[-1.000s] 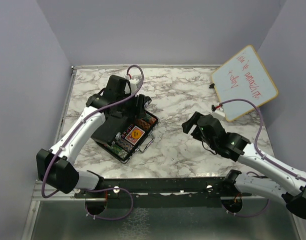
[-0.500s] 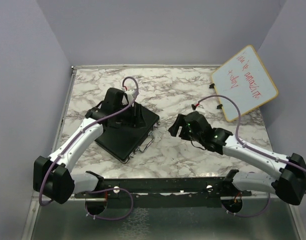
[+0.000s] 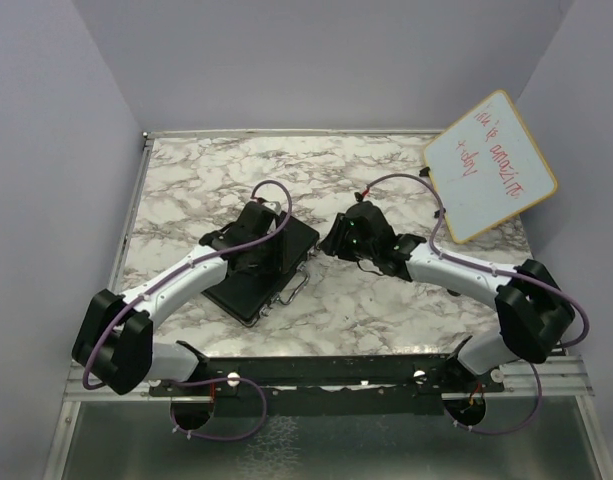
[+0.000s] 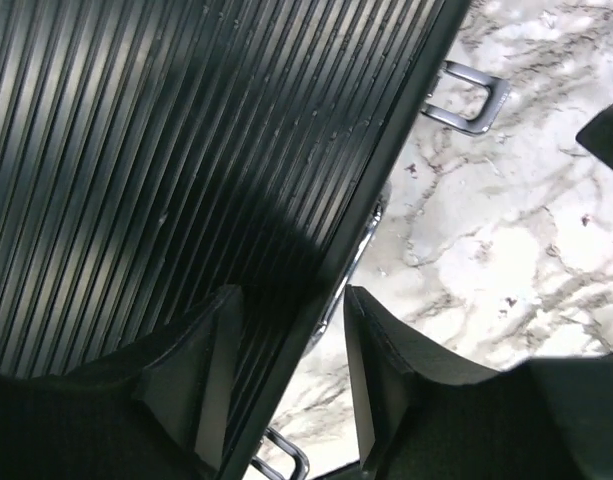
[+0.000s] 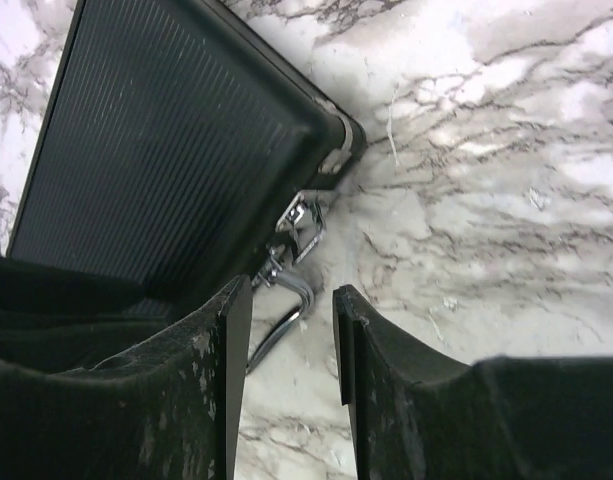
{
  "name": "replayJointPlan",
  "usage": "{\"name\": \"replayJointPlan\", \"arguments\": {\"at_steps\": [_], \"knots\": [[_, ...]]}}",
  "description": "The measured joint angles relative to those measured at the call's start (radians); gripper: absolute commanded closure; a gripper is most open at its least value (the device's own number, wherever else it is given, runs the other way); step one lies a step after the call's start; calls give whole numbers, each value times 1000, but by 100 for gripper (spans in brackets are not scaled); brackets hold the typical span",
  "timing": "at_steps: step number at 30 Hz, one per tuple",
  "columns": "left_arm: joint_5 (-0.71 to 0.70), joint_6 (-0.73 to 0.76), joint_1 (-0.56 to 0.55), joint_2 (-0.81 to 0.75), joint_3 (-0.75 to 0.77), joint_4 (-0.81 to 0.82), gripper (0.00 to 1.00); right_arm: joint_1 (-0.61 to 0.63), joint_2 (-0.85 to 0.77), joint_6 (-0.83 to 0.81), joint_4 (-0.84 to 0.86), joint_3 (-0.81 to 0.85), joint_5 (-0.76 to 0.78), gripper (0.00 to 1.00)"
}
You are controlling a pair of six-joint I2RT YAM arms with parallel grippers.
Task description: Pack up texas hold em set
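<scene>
The black hard case (image 3: pixel 248 283) lies shut on the marble table, its ribbed lid up. Chips, cards, dice and buttons are hidden. My left gripper (image 3: pixel 273 248) is open over the lid. In the left wrist view it (image 4: pixel 287 300) straddles the case's front edge, one finger over the ribbed lid (image 4: pixel 156 140) and one over the table, with a silver latch (image 4: pixel 468 96) ahead. My right gripper (image 3: pixel 333 238) is open just right of the case's right corner. In the right wrist view it (image 5: pixel 287 380) hovers above the table by a silver latch (image 5: pixel 302 226) and the handle (image 5: pixel 282 325).
A wood-framed whiteboard (image 3: pixel 489 165) with red writing leans at the back right. Grey walls close in the table (image 3: pixel 386 300) on the left, back and right. The arm bases stand along the near edge.
The lid, open a second ago over chips and cards, is now shut. My left gripper came down and forward with it. My right arm swung left to the case's right corner.
</scene>
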Motion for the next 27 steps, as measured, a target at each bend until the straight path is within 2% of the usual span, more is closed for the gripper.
{"name": "replayJointPlan", "arguments": {"at_steps": [6, 19, 27], "knots": [[-91, -39, -37, 6, -10, 25, 55, -20, 107, 1, 20, 52, -38, 72], [-114, -72, -47, -8, -47, 94, 58, -22, 197, 5, -6, 98, -84, 98], [-115, -73, -47, -8, -47, 95, 58, -29, 258, 16, -68, 129, -97, 100]]}}
